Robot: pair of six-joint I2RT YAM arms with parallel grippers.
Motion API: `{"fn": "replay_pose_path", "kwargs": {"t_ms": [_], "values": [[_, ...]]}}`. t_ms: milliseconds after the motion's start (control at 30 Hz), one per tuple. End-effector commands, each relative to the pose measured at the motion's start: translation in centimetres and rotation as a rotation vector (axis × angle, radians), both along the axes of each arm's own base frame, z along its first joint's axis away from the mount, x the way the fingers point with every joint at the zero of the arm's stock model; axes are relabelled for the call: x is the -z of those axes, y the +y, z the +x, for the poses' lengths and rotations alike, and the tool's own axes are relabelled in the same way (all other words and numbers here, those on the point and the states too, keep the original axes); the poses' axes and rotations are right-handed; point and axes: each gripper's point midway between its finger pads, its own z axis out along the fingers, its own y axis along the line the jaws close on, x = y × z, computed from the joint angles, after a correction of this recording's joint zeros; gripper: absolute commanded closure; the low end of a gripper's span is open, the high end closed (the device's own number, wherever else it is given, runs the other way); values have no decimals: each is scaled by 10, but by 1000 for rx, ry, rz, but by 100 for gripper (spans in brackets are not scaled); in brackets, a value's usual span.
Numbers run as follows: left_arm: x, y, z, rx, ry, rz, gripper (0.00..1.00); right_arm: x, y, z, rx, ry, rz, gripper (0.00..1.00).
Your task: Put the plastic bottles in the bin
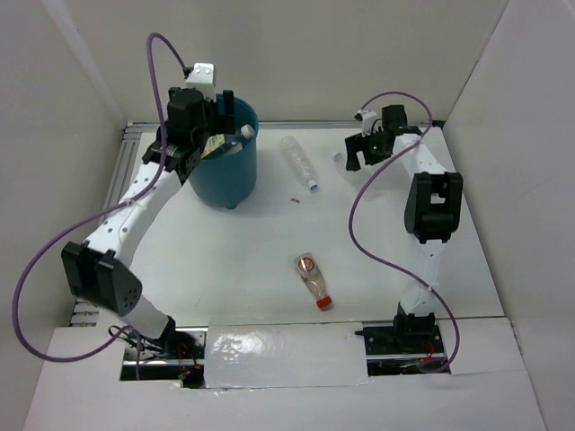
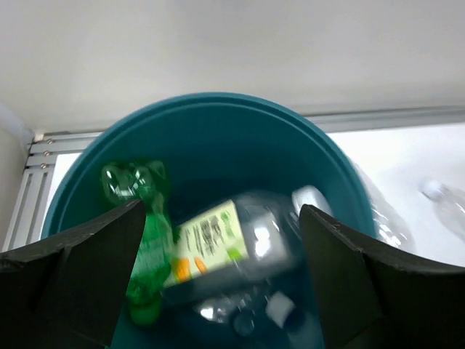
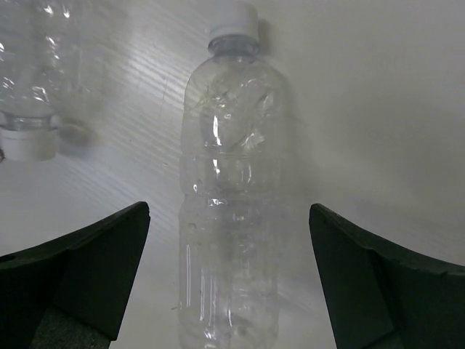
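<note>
The teal-blue bin (image 1: 229, 175) stands at the back left. My left gripper (image 1: 208, 136) hangs over its rim, open and empty (image 2: 221, 218). Inside the bin (image 2: 218, 123) lie a green bottle (image 2: 142, 240), a blurred wider bottle with a pale label (image 2: 225, 243) and clear bottles near the bottom (image 2: 280, 309). My right gripper (image 1: 352, 154) is open (image 3: 229, 218), its fingers apart on either side of a slim clear bottle (image 3: 232, 218) lying on the table. Another slim clear bottle (image 1: 299, 162) lies beside it (image 3: 29, 73). A clear bottle with a red cap (image 1: 314, 280) lies near the middle of the table's front edge.
A small dark speck (image 1: 294, 199) lies on the white table (image 1: 225, 260) right of the bin. White walls close in the back and both sides. A foil-like sheet (image 1: 278, 352) lies on the front ledge between the arm bases.
</note>
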Motion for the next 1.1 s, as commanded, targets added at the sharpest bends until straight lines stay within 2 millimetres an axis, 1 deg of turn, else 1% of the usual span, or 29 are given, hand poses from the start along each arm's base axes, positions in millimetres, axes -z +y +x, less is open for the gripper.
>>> {"fn": "replay_pose_path", "kwargs": {"t_ms": [0, 33, 100, 133, 167, 200, 233, 300, 333, 367, 400, 433, 467, 500, 533, 567, 600, 633, 667, 700, 767, 800, 833, 867, 933, 967, 1000, 1033, 1067], "values": [[-58, -30, -56, 162, -118, -25, 0, 8, -2, 3, -2, 17, -96, 4], [-55, -41, -69, 215, -108, -28, 0, 20, -4, 3, -4, 35, -110, 4], [-41, -58, -99, 301, -70, -35, 0, 28, -6, 5, 3, 46, -121, 7], [-30, -76, -117, 365, -36, -38, 0, 42, -2, 0, -17, 80, -129, 8], [-20, -88, -130, 418, -5, -71, 0, 47, -4, 0, -22, 91, -143, 10], [8, -95, -142, 452, 59, -71, 0, 48, 1, 2, -31, 90, -143, 11], [13, -106, -160, 492, 70, -94, 0, 56, -1, -2, -35, 114, -156, 13], [43, -119, -182, 528, 155, -149, 0, 64, -2, -7, -46, 144, -162, 29], [77, -129, -199, 558, 234, -150, 0, 60, 0, -6, -62, 138, -156, 38], [89, -135, -208, 570, 264, -170, 0, 50, 3, -7, -71, 127, -140, 46], [98, -144, -219, 586, 300, -225, 0, 40, 4, -7, -96, 105, -144, 59], [126, -148, -230, 586, 365, -230, 0, 24, 7, -3, -111, 66, -137, 64], [139, -158, -244, 611, 401, -246, 0, -2, 14, -5, -144, 26, -108, 68], [151, -163, -252, 618, 437, -269, 0, -18, 17, -4, -187, -13, -104, 71], [170, -165, -260, 600, 483, -312, 0, -50, 27, 1, -225, -86, -97, 77], [182, -172, -269, 616, 519, -328, 0, -72, 36, -1, -264, -125, -86, 77], [189, -175, -275, 623, 538, -346, 0, -108, 45, -1, -317, -217, -59, 79], [203, -180, -284, 633, 572, -365, 0, -158, 68, -3, -384, -346, -25, 79], [207, -179, -285, 632, 574, -365, 0, -183, 74, -2, -393, -419, -30, 80], [215, -182, -290, 634, 600, -359, 0, -210, 92, -10, -457, -498, 21, 80], [227, -185, -296, 646, 634, -344, 0, -247, 123, -25, -546, -624, 88, 80], [225, -190, -301, 678, 640, -352, 0, -301, 140, -37, -598, -804, 142, 80], [230, -191, -302, 685, 654, -338, 0, -300, 153, -43, -626, -833, 175, 80], [232, -193, -308, 705, 660, -338, 0, -334, 181, -59, -702, -974, 207, 80], [235, -195, -313, 724, 668, -337, 0, -357, 212, -69, -742, -1054, 249, 79], [243, -194, -319, 725, 686, -336, 0, -367, 242, -84, -800, -1081, 282, 79], [247, -192, -321, 721, 694, -332, 0, -360, 260, -77, -813, -1084, 292, 78], [244, -194, -324, 730, 693, -340, 0, -366, 274, -80, -815, -1081, 333, 77], [254, -190, -328, 717, 716, -335, 0, -387, 294, -94, -843, -1127, 377, 77]]}}
